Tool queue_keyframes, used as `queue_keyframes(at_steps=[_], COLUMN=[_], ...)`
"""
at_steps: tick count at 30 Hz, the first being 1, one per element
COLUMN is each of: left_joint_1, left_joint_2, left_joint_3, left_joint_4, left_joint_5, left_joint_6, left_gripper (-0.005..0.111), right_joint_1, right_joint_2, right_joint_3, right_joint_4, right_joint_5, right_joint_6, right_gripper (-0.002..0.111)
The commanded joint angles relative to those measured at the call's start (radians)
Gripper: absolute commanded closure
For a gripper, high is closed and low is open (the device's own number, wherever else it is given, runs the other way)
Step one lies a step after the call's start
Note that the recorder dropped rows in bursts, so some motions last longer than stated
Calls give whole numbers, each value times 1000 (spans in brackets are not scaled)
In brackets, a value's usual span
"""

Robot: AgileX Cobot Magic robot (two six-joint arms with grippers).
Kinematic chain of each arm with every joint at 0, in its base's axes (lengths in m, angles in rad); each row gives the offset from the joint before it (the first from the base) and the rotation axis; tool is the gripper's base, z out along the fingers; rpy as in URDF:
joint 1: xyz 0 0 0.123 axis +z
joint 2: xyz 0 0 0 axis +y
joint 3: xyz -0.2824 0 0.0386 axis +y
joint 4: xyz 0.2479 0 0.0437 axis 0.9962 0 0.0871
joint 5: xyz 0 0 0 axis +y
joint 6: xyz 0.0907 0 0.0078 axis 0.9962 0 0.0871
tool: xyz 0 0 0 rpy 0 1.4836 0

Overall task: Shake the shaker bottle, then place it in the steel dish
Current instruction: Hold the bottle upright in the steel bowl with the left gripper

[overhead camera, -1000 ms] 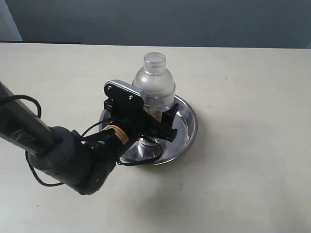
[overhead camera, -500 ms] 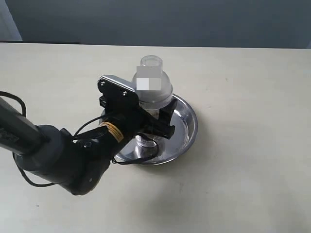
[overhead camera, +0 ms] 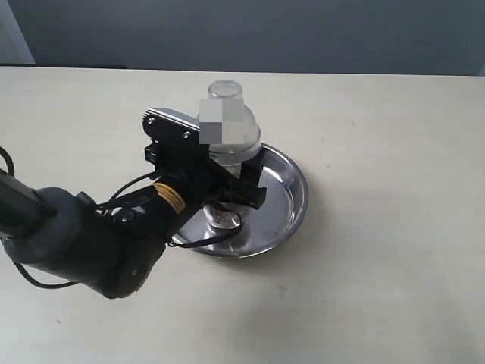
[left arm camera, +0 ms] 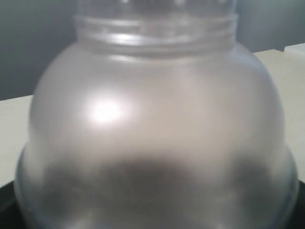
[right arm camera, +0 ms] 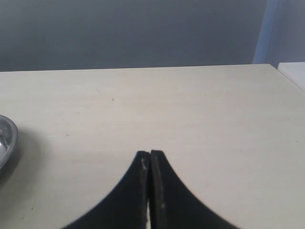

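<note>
bottle: upright bottle (overhead camera: 244, 138), held over the middle of the dish (overhead camera: 297, 189); the dome fills the left wrist view (left arm camera: 152, 133)
contact: base is low inside the dish, but the arm hides it, so I can't tell if it touches the floor
left gripper: left gripper (overhead camera: 232, 188) clamped round the lower body of the bottle, one finger on each side
right gripper: right gripper (right arm camera: 150, 158) closed on nothing, out over bare tabletop (overhead camera: 379, 265), with the dish edge (right arm camera: 5, 138) just in its view
stage: looks like the shaking; release not yet done
risk 1: bottle drops and rocks if the left gripper lets go while the base is clear of the floor; it is tall with a narrow foot, so it could tip over
risk 2: if the base is set down off the middle, it may land on the sloped rim, lean, and slide or fall out onto the tabletop
risk 3: pressing down too far could shove or tilt the light dish, since nothing pins it
risk 4: fingers could drag the bottle sideways on withdrawal if they aren't opened wide first
risk 5: smooth frosted plastic could slip in the grip
cap: cap (overhead camera: 225, 91) looks seated; its seal can't be judged
</note>
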Motion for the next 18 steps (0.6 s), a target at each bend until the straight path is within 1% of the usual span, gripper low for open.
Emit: queue_keyframes(at_steps=[1, 5, 7, 12, 18], left_joint_1=[6, 6, 6, 6, 6], left_joint_2=[-15, -6, 22, 104, 136], left_joint_3=[-2, -2, -5, -13, -31], left_joint_4=[-19, -21, -21, -12, -8], left_joint_5=[-126, -107, -137, -137, -137], left_joint_6=[0, -1, -1, -8, -8], left_gripper=[22, 22, 22, 22, 22], right_joint_1=[-4, -4, -4, -4, -4], right_joint_2=[-4, -4, -4, -4, -4], right_joint_3=[1, 1, 1, 1, 1], right_joint_4=[-1, -1, -1, -1, -1], right_joint_5=[-13, -13, -13, -13, -13], right_joint_6=[-2, -2, -2, -2, -2], right_gripper=[109, 109, 109, 109, 109])
